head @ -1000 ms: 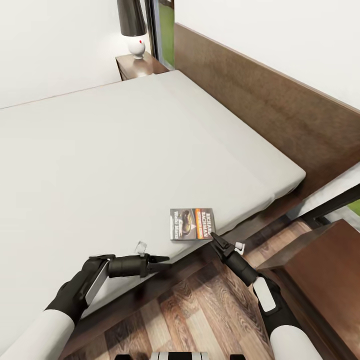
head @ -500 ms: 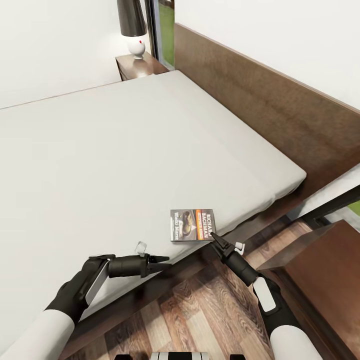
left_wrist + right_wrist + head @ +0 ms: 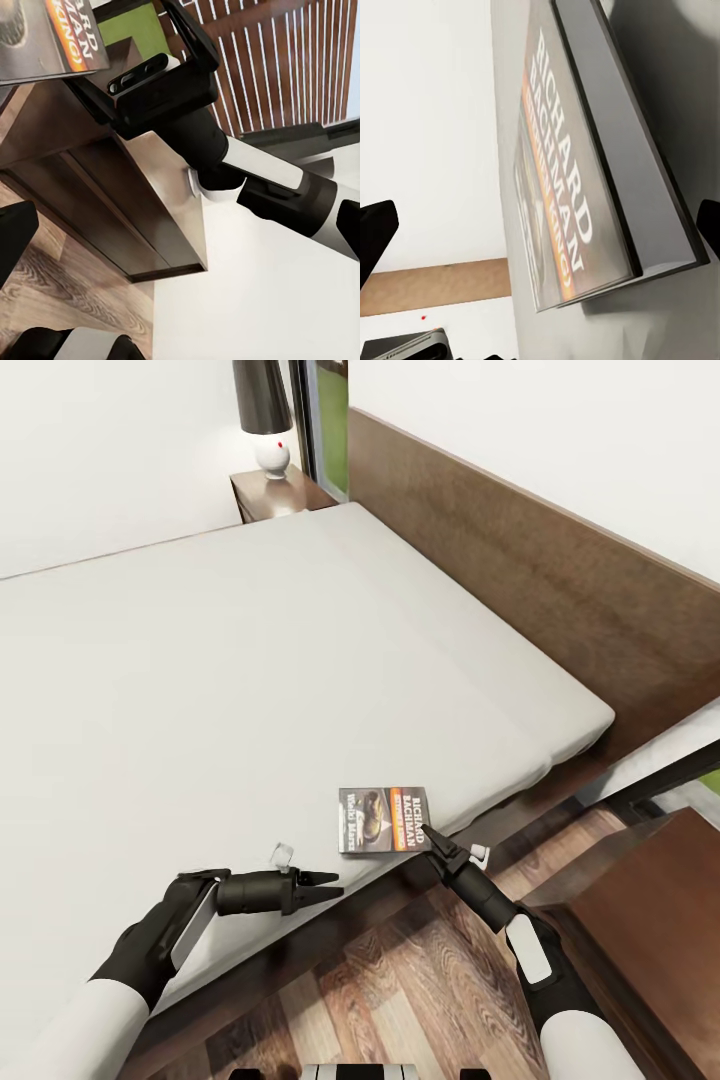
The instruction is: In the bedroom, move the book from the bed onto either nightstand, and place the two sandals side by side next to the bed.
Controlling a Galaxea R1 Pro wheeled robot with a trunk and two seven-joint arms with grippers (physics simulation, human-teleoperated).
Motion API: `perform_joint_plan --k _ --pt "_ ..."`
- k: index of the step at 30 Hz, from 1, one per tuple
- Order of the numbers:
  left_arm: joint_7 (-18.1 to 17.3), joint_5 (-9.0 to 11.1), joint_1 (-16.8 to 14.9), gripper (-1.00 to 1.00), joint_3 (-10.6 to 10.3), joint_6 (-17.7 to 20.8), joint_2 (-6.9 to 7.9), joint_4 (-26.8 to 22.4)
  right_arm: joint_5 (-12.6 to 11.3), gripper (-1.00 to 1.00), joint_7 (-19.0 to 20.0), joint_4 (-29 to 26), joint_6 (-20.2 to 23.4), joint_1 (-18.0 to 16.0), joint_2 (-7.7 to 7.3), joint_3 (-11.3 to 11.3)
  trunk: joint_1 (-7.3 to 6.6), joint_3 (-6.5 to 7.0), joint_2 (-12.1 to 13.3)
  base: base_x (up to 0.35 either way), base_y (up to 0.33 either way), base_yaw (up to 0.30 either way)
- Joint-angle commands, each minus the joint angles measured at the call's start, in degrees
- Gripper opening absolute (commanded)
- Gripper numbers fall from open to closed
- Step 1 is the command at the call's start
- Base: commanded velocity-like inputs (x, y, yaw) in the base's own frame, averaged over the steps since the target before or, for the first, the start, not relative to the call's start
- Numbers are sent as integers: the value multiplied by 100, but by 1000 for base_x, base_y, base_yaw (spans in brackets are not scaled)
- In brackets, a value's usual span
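A bedroom: wide bed [image 3: 250,660], wooden headboard [image 3: 540,570], nightstand [image 3: 275,492] with lamp [image 3: 265,415].

Close-up of the book [image 3: 585,187] flat on the off-white mattress [image 3: 667,60], "RICHARD" lettering uppermost.

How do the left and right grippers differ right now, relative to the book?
The right gripper sits at the book, its tip at the cover's near corner; the left gripper hangs apart from it, over the bed's near edge. The right gripper points at the book, while the left lies sideways, pointing toward the right arm. Both are open and hold nothing.
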Motion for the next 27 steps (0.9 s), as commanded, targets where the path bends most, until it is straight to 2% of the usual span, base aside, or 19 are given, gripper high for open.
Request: perform_joint_plan --k 1,8,9,27 --pt "4 50 -3 100 -22 60 8 0 -9 100 12 -1 43 -3 5 -21 0 -3 -1 2 0 0" --pt "2 50 -3 100 -22 60 8 0 -9 100 6 -1 43 -3 11 -21 0 -3 -1 0 0 0" --pt "3 50 -3 100 -22 60 8 0 -9 -100 5 -1 43 -3 12 -21 0 -3 -1 0 0 0" --pt "10 50 -3 100 -22 73 8 0 -9 -100 4 -1 45 -3 7 -21 0 -3 -1 0 0 0"
